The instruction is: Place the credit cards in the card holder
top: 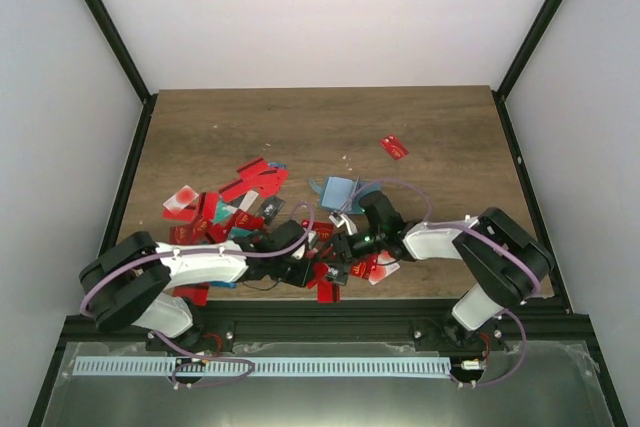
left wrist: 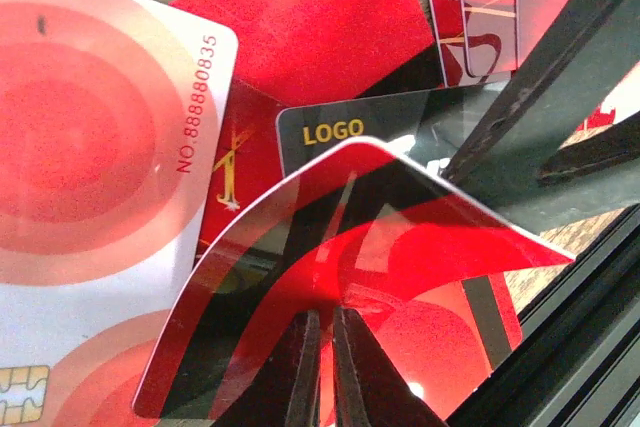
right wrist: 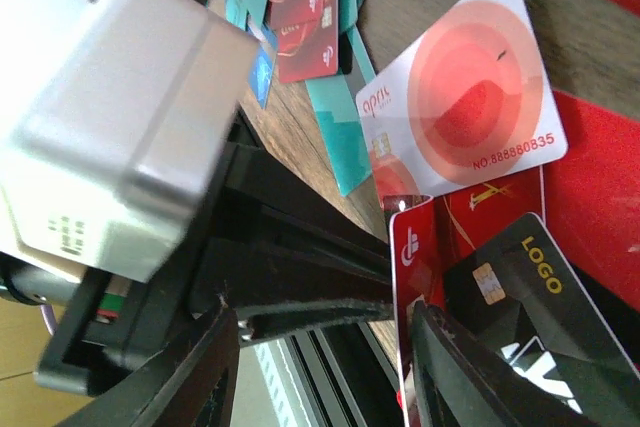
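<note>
Looks like pickup step: left jaws pinched shut on red card (left wrist: pixel 420 257), bowing it. Right jaws half open, empty. Next probably lift, pass card to right jaws.

1. robot test cell in a lab.
2. wooden table (top: pixel 330 122) boxed in by plain white panels (top: pixel 320 17) and black frame struts (top: pixel 105 22) on the left, right and far sides.
3. left arm (top: pixel 190 267) and right arm (top: pixel 470 242) bolted to a black rail (top: pixel 330 325) at the near edge.
4. slotted white cable strip (top: pixel 300 367) on bare sheet metal (top: pixel 540 397).
5. credit cards (top: pixel 250 187) are dummies, one printed "logo".
</note>
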Robot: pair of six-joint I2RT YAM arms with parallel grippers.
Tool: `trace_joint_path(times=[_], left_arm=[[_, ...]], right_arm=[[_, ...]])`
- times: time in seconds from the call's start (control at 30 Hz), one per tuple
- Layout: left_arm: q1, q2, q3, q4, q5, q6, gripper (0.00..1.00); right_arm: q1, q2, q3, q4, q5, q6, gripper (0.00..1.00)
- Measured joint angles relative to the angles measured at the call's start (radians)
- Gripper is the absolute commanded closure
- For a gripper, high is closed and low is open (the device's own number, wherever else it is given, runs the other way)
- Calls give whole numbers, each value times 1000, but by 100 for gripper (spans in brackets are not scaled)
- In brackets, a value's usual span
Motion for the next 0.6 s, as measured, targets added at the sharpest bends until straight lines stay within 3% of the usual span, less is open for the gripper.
trace_joint_path(times=[0.27, 0.5, 0.6], left_arm=[[-1, 8, -55, 138, 23, 15, 95], [-1, 16, -74, 227, 14, 17, 96], [-1, 6, -77, 224, 5, 17, 95]], right_arm=[[1, 51, -53, 19, 21, 22, 58], [14, 62, -59, -35, 84, 10, 98], [18, 59, -58, -60, 112, 0, 99]])
